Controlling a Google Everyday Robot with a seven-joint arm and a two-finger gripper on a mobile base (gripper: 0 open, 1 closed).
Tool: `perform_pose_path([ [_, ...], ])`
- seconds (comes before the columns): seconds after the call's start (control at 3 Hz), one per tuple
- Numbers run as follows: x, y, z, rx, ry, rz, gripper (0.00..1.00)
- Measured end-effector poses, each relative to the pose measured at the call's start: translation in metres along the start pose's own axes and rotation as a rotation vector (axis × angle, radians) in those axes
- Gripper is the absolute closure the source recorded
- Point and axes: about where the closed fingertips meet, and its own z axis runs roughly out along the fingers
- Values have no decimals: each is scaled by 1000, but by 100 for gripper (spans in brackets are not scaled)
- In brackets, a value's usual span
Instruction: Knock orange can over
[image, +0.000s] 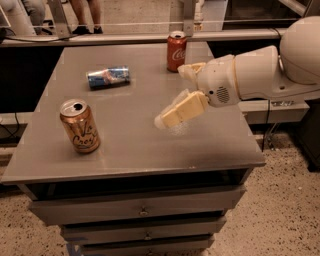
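Currently approach step: orange can (80, 126) stands upright at front-left of counter (130, 150), well apart from the pincer (170, 95), hovering mid-counter, jaws spread, holding nothing; next move likely calls for sweeping left into the can's side.

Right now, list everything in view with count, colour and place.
orange can: one, copper-orange, upright, table's front left
blue can: one, blue and silver, on its side, back left
red can: one, red, upright, back edge
table: one, grey, centre
drawers: grey, under the tabletop
people: legs only, count unclear, beyond the table
floor: speckled, around the table
arm: one, white, entering from right
gripper: one, cream, open, over the table's right half, apart from every can
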Motion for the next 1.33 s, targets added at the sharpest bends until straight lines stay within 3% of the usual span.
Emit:
perform_pose_path([
  [0.33, 0, 0, 0, -1, 2, -1, 0],
  [0.67, 0, 1, 8, -3, -45, -16, 0],
  [1.33, -16, 9, 98, -115, -225, -102, 0],
])
